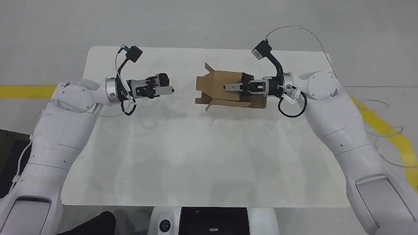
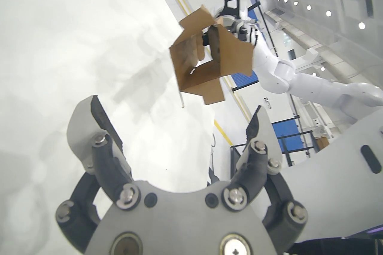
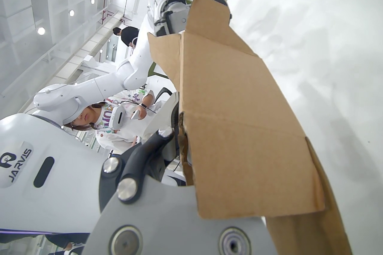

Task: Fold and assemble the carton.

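The carton (image 1: 225,90) is plain brown corrugated cardboard, still a loose, square-sided sleeve open at the end. Seen from above, it sits at about 12 o'clock from the middle of the smooth white table (image 1: 196,163). Its flaps (image 2: 214,93) splay outward with ragged, creased edges, and the left wrist camera looks straight into the shaded hollow of the box (image 2: 209,59). From there it seems to hang clear of the table, with a soft shadow beneath it.

The right pincer (image 1: 228,86) comes in from 3 o'clock and is clenched on one cardboard wall. Up close, that wall (image 3: 239,124) covers most of the pincer; a single pale finger (image 3: 170,118) shows at the panel's edge, and the other is hidden behind the board.

The left pincer (image 1: 171,90) is at 9 o'clock of the carton, a gap apart from it, and grips nothing. Its jaws are spread wide (image 2: 176,103), and the grey fingers (image 2: 101,118) have dark ridged pads on their inner faces.
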Action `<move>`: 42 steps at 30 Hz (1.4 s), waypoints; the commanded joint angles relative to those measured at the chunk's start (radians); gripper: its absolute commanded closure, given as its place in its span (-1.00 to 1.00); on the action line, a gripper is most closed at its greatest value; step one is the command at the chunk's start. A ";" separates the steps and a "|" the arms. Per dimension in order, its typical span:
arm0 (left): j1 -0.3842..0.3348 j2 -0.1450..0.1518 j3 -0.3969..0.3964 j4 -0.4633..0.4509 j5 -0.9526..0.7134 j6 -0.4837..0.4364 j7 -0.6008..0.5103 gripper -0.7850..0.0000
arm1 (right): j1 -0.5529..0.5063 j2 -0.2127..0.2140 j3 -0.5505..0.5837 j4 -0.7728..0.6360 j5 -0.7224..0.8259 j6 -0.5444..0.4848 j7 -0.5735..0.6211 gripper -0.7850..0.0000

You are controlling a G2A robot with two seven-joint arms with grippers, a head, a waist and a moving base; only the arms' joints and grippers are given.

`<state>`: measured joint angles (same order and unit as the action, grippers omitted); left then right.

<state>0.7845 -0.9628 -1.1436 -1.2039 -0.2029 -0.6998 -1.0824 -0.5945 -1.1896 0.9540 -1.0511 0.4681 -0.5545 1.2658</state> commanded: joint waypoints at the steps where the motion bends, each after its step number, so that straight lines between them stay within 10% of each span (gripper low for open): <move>1: -0.002 -0.003 0.014 -0.003 0.073 -0.012 0.044 -1.00 | -0.015 0.014 0.017 -0.032 0.004 0.009 0.009 1.00; 18: 0.003 -0.029 0.109 -0.079 0.344 -0.025 0.246 -1.00 | -0.057 0.055 0.012 -0.180 0.083 0.005 0.005 1.00; 42: 0.031 -0.011 0.081 -0.168 0.241 -0.045 0.176 -1.00 | 0.020 0.023 -0.152 -0.165 0.120 -0.015 -0.015 1.00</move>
<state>0.8164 -0.9742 -1.0621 -1.3728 0.0413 -0.7443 -0.9054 -0.5776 -1.1654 0.8083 -1.2162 0.5860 -0.5715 1.2487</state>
